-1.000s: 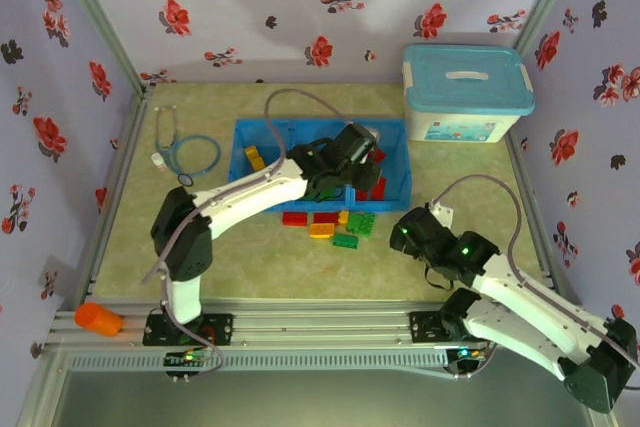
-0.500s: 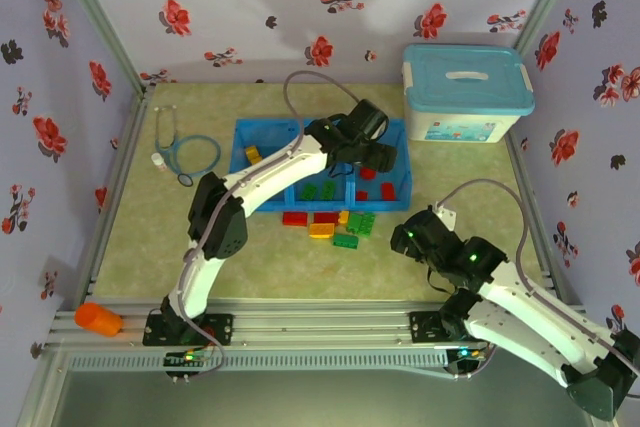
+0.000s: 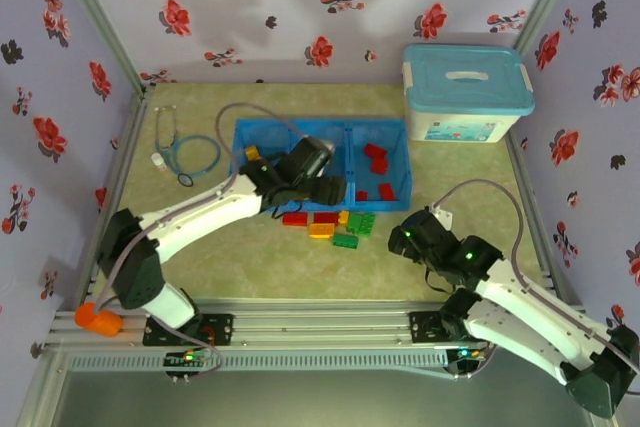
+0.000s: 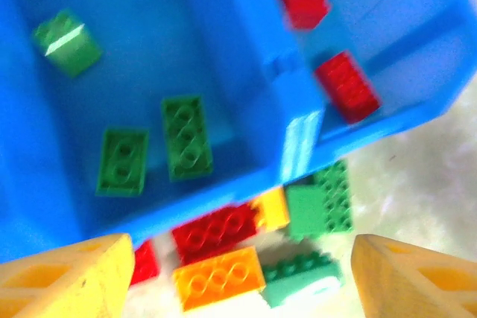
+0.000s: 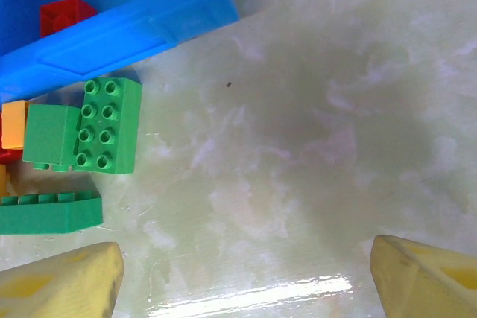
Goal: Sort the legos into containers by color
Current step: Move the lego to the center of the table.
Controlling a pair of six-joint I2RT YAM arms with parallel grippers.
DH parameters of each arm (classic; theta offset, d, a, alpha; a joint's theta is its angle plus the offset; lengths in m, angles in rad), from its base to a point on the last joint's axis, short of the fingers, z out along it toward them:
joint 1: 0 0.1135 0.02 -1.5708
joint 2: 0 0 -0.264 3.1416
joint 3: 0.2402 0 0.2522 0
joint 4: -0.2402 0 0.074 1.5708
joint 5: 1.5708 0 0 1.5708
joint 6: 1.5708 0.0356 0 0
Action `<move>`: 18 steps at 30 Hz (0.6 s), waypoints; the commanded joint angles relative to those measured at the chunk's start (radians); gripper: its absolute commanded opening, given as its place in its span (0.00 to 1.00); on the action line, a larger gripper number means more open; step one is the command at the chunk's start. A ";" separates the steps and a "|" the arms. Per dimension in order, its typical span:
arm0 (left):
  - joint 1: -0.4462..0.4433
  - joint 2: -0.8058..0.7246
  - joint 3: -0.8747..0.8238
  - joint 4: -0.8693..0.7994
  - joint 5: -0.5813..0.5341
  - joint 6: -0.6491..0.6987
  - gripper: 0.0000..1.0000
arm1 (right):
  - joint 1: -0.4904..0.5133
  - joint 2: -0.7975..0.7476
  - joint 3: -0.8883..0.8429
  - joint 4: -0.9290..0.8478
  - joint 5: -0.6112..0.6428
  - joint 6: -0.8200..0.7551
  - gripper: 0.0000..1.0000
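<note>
**A:** How wide is the left gripper [image 4: 238, 262] standing?

**B:** Very wide. Its yellow fingers [image 4: 67, 277] sit in the two lower corners of the left wrist view. Nothing is pinched between them and nothing touches them.

**A:** And where is it?

**B:** In the top view it hangs over the near wall of the blue tray [image 3: 240, 129], by the middle compartment.

**A:** Where are the legos?

**B:** Three green bricks [image 4: 186, 138] lie in the middle compartment and several red bricks [image 4: 346, 86] in the right one. From above, a yellow brick [image 3: 254, 155] shows in the left compartment. The rest lie loose on the table [image 5: 313, 109], just outside the tray's near wall. Among them are a red brick [image 4: 216, 232], an orange brick [image 4: 218, 278] touching it, and a studded green brick [image 5: 108, 126] beside them.

**A:** What about the right gripper [image 5: 242, 277]?

**B:** It is spread just as far and holds nothing. It hovers above bare table to the right of the loose pile. The green brick is at the left of its wrist view, apart from both fingers.
</note>
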 commanded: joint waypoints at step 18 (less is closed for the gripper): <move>0.037 -0.034 -0.429 0.351 -0.097 -0.103 0.47 | -0.003 0.047 -0.001 0.077 -0.037 -0.013 0.85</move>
